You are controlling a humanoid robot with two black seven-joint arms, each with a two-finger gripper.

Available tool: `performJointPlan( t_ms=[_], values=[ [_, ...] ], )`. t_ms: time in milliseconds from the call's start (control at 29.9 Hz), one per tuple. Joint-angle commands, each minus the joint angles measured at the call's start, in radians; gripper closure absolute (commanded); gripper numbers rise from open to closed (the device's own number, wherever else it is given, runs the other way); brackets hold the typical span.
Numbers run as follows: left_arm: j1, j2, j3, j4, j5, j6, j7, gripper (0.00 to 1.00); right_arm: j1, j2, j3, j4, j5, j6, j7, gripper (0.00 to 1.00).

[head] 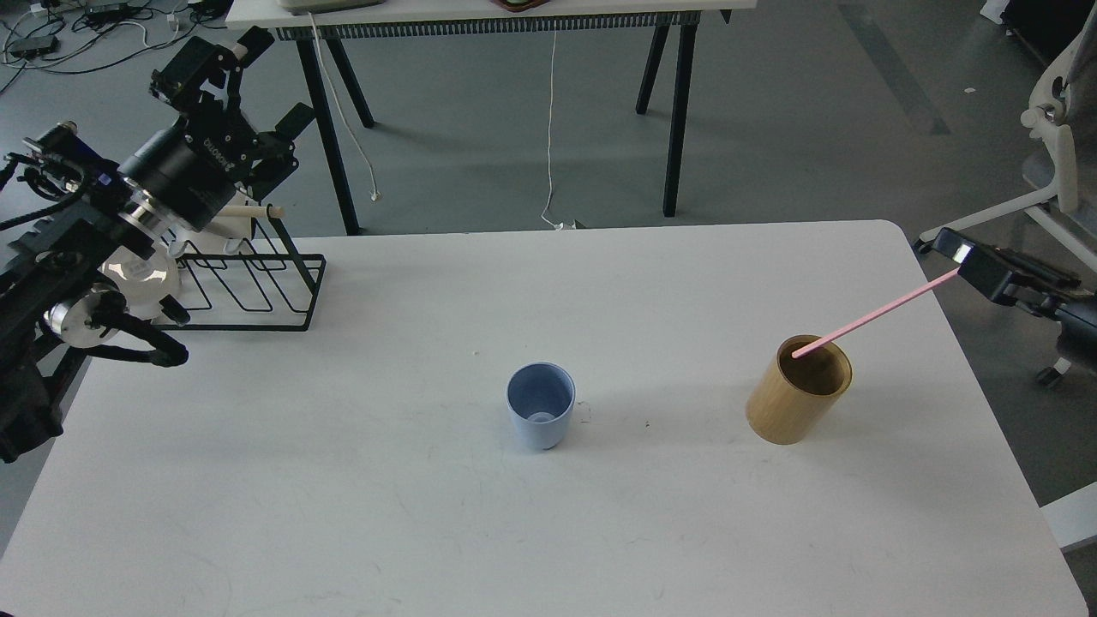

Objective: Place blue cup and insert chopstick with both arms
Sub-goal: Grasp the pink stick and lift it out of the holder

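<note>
The blue cup (541, 416) stands upright and empty on the white table (386, 514), near the middle. A wooden cylinder holder (799, 390) stands to its right. My right gripper (960, 253) at the right edge is shut on a pink chopstick (874, 313); the stick slants down to the left, its tip over the holder's mouth. My left gripper (257, 81) is raised at the far left, above the wire rack, open and empty.
A black wire rack (248, 287) with a clear glass object (137, 274) and a wooden peg stands at the table's back left. Another table's legs (677, 111) and a white cable are behind. An office chair (1054, 163) is at the right.
</note>
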Motion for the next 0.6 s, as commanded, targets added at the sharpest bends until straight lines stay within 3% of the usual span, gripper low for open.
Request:
performJointPlan(
  t_ms=[0,301,568],
  values=[
    [0.000,0.000,0.000,0.000,0.000,0.000,0.000,0.01,0.000,-0.018,0.017,0.018,0.000,0.000,0.000,0.99],
    [0.001,0.000,-0.001,0.000,0.000,0.000,0.000,0.01,0.057,-0.022,0.043,0.041,0.000,0.009,0.000,0.99],
    [0.000,-0.014,-0.002,0.000,0.000,0.000,0.000,0.01,0.169,0.079,0.037,0.031,-0.017,0.127,0.000,0.99]
  ],
)
